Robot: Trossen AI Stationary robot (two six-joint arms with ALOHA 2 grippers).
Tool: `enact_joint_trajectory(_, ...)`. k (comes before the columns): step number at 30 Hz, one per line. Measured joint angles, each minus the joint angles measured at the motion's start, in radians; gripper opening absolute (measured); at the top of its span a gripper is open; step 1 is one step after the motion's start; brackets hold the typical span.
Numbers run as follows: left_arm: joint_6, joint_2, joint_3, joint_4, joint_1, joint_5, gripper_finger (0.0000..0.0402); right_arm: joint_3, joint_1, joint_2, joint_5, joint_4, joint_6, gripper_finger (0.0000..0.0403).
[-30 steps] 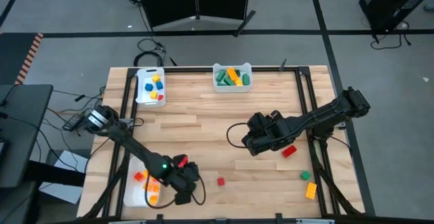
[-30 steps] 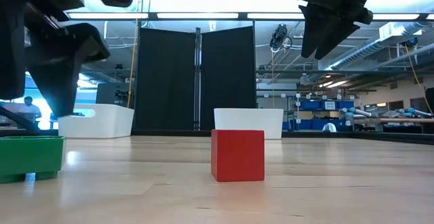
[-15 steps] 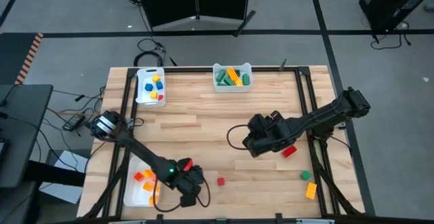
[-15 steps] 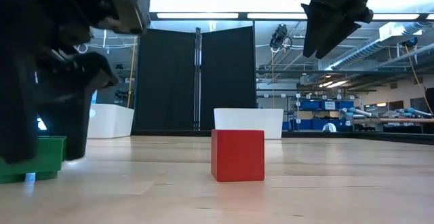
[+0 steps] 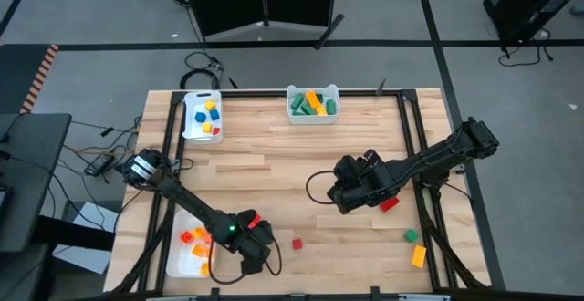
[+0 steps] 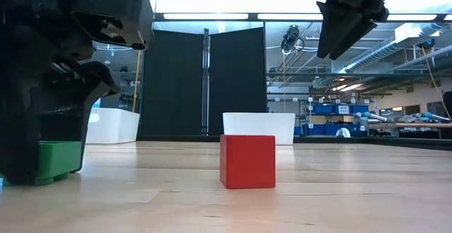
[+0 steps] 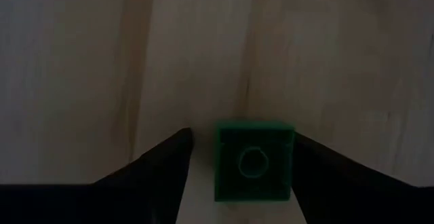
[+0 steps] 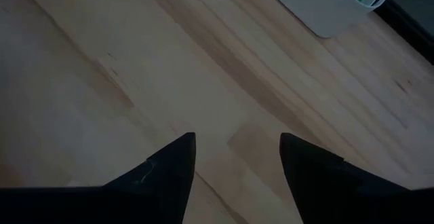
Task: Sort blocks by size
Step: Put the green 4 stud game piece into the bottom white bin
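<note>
A small green block (image 7: 254, 161) lies upside down on the table near the front edge and also shows in the low view (image 6: 55, 161). My left gripper (image 7: 241, 137) (image 5: 252, 257) is down over the block and open, with one finger on each side, and it hides the block from above. A red cube (image 5: 297, 243) (image 6: 247, 161) sits on the wood to its right. My right gripper (image 5: 341, 197) (image 8: 237, 142) hangs open and empty above the table's middle (image 6: 346, 28). My left gripper points down at the green block with its fingers across it. One finger (image 7: 319, 157) stands right at the block's side (image 7: 290, 157), and I cannot tell whether it touches. The other finger (image 7: 173, 153) is clearly apart from it. The block rests flat on the table.
White trays hold blocks at the far left (image 5: 202, 117), the far middle (image 5: 313, 103) and the near left (image 5: 187, 246). A red block (image 5: 391, 204) lies beside the right arm. A green one (image 5: 411, 236) and an orange one (image 5: 418, 255) lie near the right front.
My left gripper has come down near the table's front edge, and its fingers now straddle the green block. My right gripper has stayed in place.
</note>
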Motion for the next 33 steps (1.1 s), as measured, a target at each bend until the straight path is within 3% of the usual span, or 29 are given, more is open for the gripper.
enact_joint_trajectory(12,0.000,-0.002,-0.005,0.002,0.001,0.020,0.0143,0.000,0.000,0.000,0.023,0.001,-0.002,0.0226)
enact_joint_trajectory(19,-0.007,-0.017,-0.006,-0.011,0.005,0.076,0.0140,0.000,0.000,0.000,0.024,0.001,-0.001,0.0225)
enact_joint_trajectory(24,-0.037,-0.084,-0.011,-0.148,0.018,0.107,0.0140,0.000,0.000,0.000,0.024,0.002,-0.001,0.0225)
enact_joint_trajectory(33,-0.194,-0.303,-0.009,-0.370,0.025,0.007,0.0140,0.000,0.000,0.000,0.019,0.003,0.025,0.0225)
